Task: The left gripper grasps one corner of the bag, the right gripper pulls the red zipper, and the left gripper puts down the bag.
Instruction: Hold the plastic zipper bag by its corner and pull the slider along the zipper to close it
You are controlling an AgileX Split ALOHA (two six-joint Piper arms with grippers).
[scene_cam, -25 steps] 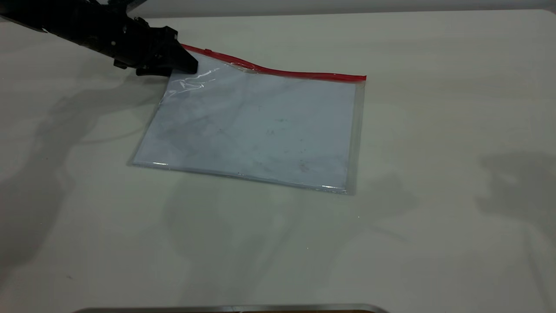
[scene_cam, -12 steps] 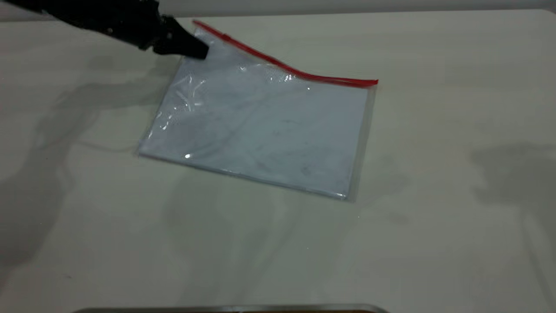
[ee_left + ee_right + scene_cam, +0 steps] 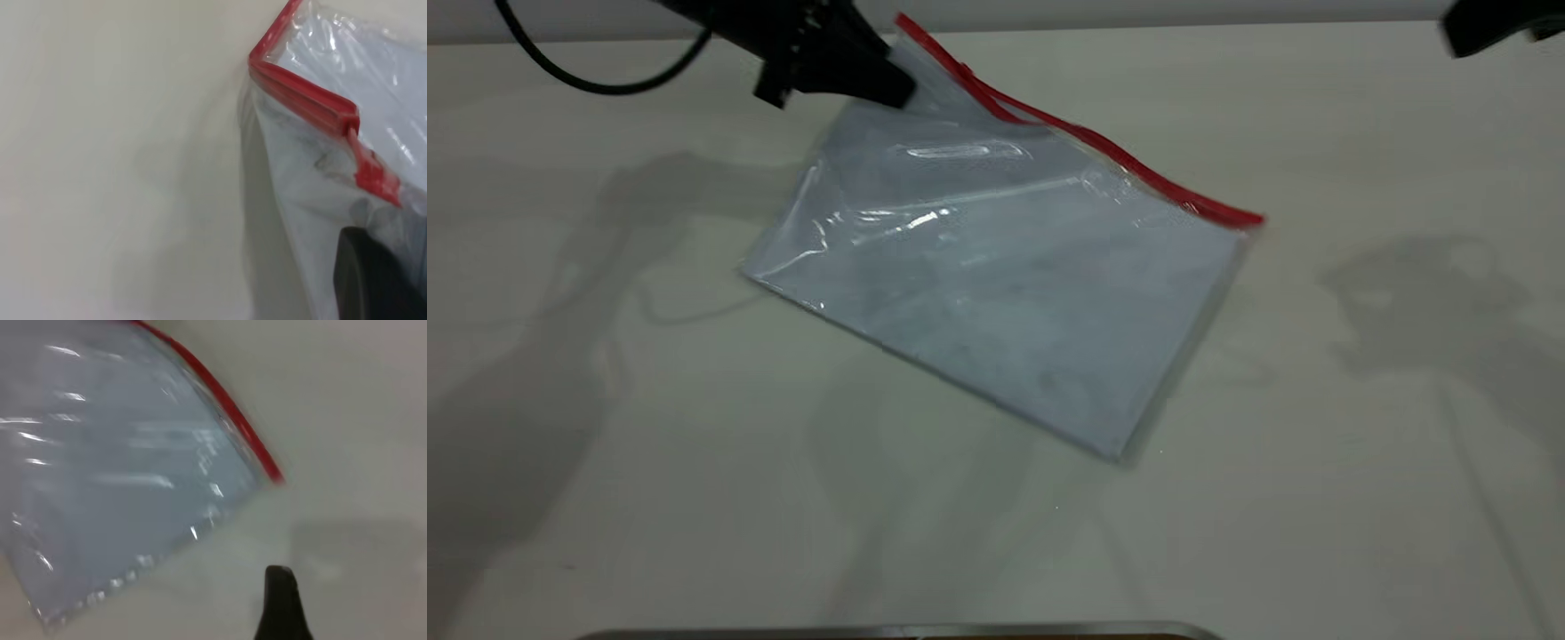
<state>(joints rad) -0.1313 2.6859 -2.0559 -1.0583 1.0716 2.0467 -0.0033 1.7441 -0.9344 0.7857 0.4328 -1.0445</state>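
The corner of the bag (image 3: 911,55) at one end of the red zipper (image 3: 1085,138) is gripped by the left hand (image 3: 889,84) and held raised, while the far edge of the bag (image 3: 996,284) rests on the worktop (image 3: 1316,444). The right hand (image 3: 1489,22) is seen at the worktop's far right; it is empty, but whether it is open or closed cannot be told.

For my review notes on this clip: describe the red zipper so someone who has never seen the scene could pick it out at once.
On the pale table lies a clear bag with a bluish-white sheet inside, one corner lifted by the left gripper. The red zipper is the thin strip along the bag's far long edge, running down from that corner. It is the only red thing here.
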